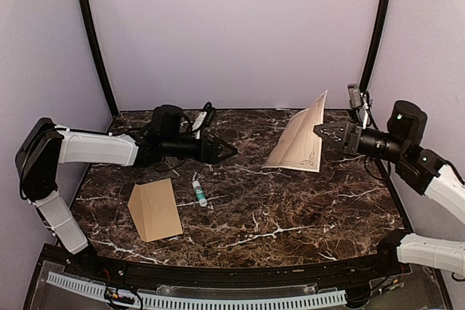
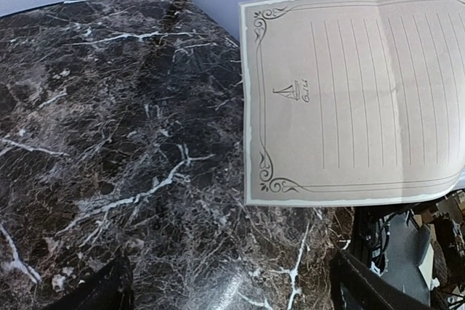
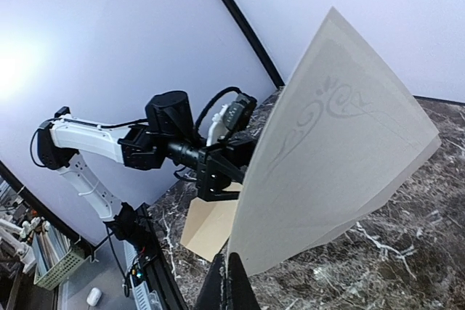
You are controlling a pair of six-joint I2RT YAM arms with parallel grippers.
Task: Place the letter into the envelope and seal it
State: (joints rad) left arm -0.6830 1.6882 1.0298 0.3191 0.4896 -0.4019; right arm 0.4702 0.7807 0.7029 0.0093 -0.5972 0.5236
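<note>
The cream letter (image 1: 300, 141) with its dark ornate border stands tilted on edge at the back right, lifted off the marble. My right gripper (image 1: 320, 130) is shut on its right edge, and the right wrist view shows the fingertips pinching the sheet's edge (image 3: 234, 281). My left gripper (image 1: 224, 152) hangs open at mid-table, pointing at the letter with a gap between them. In the left wrist view the letter (image 2: 356, 99) faces me, and both fingers (image 2: 363, 288) are spread wide over bare marble. The brown envelope (image 1: 155, 208) lies at the front left with its flap raised.
A small white and green glue stick (image 1: 198, 191) lies between the envelope and my left gripper. The dark marble table (image 1: 290, 215) ends at a black front rail, with lilac walls around it. The envelope (image 3: 211, 226) shows behind the letter in the right wrist view.
</note>
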